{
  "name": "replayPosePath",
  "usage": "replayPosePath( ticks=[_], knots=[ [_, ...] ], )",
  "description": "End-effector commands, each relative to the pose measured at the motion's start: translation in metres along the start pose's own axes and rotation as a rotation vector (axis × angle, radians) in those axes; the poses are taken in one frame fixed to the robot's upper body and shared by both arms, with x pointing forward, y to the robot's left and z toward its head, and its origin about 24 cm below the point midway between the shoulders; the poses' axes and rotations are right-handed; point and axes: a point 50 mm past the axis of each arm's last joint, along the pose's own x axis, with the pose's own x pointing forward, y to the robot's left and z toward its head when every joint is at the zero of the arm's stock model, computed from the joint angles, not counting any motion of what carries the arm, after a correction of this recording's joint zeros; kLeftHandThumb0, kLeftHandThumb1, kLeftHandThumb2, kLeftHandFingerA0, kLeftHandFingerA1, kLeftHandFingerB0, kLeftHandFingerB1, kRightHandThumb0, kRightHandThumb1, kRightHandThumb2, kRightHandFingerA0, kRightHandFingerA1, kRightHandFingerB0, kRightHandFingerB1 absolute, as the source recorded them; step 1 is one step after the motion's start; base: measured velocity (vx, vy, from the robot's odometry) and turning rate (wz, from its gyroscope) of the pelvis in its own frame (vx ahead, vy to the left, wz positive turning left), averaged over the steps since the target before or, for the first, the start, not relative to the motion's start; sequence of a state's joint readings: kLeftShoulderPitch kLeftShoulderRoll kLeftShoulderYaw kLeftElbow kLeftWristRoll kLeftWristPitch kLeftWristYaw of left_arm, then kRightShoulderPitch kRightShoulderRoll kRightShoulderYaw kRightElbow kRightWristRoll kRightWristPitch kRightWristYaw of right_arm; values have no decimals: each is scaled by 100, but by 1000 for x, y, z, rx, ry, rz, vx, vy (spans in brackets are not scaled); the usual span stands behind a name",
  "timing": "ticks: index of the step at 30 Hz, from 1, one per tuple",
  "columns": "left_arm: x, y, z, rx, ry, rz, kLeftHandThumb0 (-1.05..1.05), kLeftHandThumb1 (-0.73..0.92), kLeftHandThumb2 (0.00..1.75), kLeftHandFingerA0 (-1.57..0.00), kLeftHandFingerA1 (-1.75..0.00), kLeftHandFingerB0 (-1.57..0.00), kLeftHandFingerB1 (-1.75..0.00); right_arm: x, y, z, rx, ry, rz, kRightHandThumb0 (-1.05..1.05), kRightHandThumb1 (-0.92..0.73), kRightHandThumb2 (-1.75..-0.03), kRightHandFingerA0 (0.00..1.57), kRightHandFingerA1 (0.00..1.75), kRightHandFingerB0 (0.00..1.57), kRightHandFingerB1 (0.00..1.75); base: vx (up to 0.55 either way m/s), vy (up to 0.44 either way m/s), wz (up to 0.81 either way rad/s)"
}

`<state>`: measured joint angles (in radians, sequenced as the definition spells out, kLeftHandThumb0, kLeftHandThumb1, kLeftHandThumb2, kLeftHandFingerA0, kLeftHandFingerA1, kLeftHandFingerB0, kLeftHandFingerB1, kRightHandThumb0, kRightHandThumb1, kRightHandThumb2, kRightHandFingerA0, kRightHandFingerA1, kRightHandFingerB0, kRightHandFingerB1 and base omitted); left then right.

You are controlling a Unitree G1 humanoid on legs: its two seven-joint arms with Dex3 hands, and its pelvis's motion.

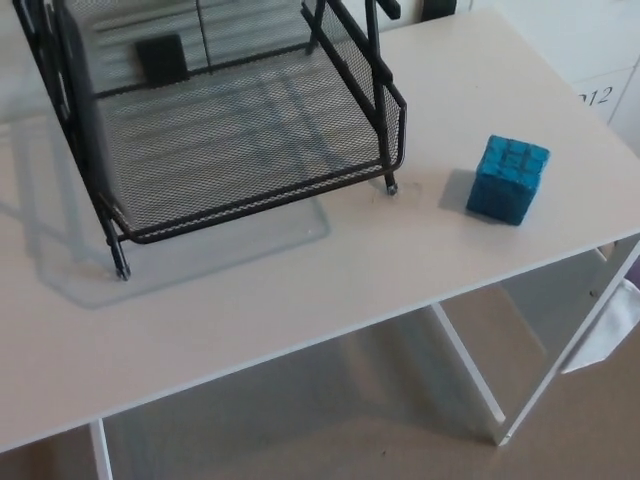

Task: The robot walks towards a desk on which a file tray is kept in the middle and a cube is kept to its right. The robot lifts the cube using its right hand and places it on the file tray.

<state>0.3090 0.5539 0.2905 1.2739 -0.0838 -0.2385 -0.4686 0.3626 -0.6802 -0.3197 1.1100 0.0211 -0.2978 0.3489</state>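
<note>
A blue cube rests on the white desk, near the desk's right edge. To its left stands a black wire-mesh file tray, tiered, with its lowest shelf open toward me and bare. A gap of desk surface separates the cube from the tray's front right foot. Neither of my hands shows in the head view.
The desk's front edge runs diagonally across the lower picture, with white legs and a crossbar below it over beige floor. A white cabinet stands at the far right behind the desk.
</note>
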Motion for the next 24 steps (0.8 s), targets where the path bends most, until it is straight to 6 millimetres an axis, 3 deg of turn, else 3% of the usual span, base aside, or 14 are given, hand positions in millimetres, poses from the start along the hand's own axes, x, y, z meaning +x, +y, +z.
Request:
replayPosePath(
  ticks=[1,24],
  knots=[
    [-2,5,3,38,-16,16,-79,91,73,-24,-42,-12,-31,1,1,-1,61,-3,-2,-72,-51,-88,33,58,4,32,66,-84,8],
    [-2,5,3,38,-16,17,-79,91,73,-24,-42,-12,-31,1,1,-1,64,-3,-1,-72,-51,-88,33,58,4,32,5,-6,1]
  ],
)
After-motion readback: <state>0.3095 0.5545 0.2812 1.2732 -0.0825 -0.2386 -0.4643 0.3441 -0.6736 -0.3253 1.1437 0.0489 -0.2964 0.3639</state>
